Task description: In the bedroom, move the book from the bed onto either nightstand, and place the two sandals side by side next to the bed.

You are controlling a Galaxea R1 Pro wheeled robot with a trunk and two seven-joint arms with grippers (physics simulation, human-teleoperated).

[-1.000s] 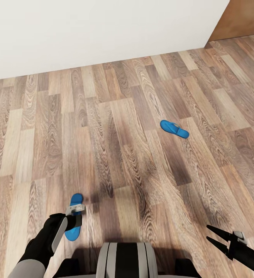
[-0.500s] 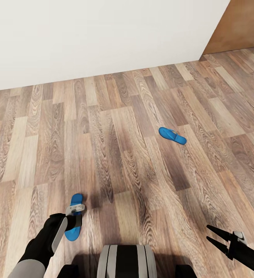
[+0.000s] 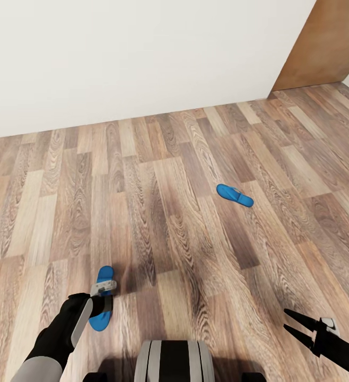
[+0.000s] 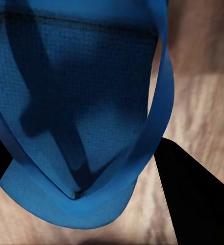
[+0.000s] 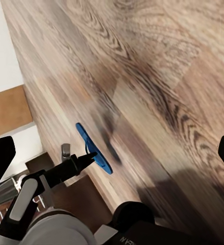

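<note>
One blue sandal hangs clamped between the jaws of the left gripper at the head view's seven o'clock; its mate lies on the wood-plank floor at three o'clock. The right gripper, at five o'clock, has jaws apart, holding nothing. A white wall stands beyond.

even, bright, diffuse light w/ no glare. soft dark shadow is pooling on the floor around the robot base at the head view's bottom edge. held sandal is showing strap shadows across its sole up close. right wrist view is looking slightly soft/smeared mid-frame; head view is staying sharp.
</note>
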